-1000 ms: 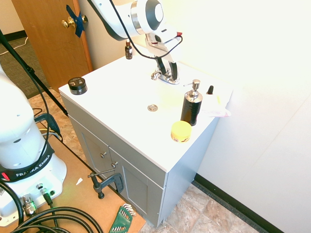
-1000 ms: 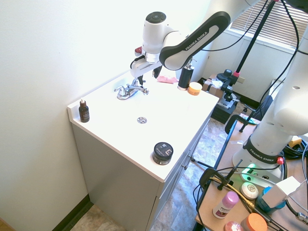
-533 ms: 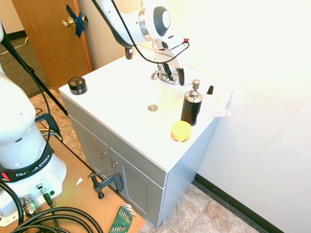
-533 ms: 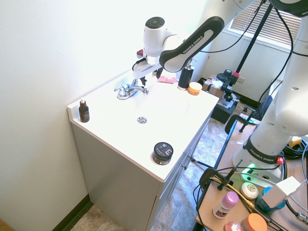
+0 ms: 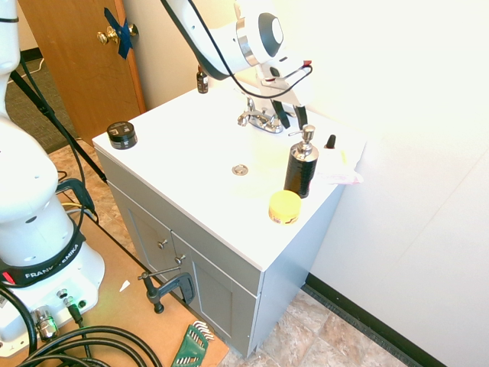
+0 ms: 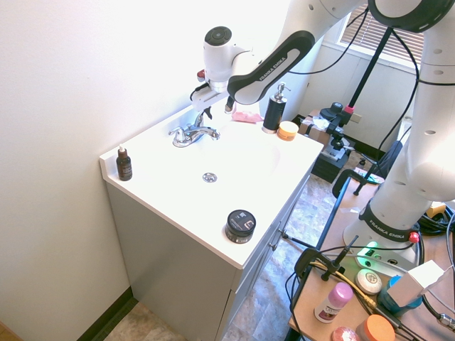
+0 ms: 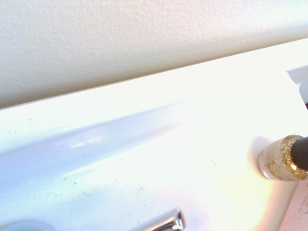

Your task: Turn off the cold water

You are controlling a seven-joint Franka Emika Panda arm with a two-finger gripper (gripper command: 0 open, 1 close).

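black soap bottle with chrome pump [image 5: 300, 170] is seen on the white worktop [image 5: 191, 157], toward the end near the pink-and-white packet [image 5: 336, 174]. yellow-orange jar [image 5: 285, 207] is placed just beside the bottle, nearer the front edge. small glittery bottle with black cap [image 7: 284, 159] is seen close up in the wrist view, next to the pink of the packet. dark round jar [image 6: 240, 226] is set at the opposite front corner, brown dropper bottle [image 6: 124, 164] at the back corner of that same end. drain [image 6: 210, 177] is seen in the basin, in front of the two-handle faucet [image 6: 186, 135]. nearest obstacle: the soap bottle, its pump raised close to the claw [image 5: 293, 125] in the first exterior view.

cold water lever [image 6: 199, 121] is located on the faucet's soap-bottle side, just beside the claw; contact cannot be told. claw is held low, pointed down, with its fingers spread apart. chrome lever tip is shown at the wrist view's edge.
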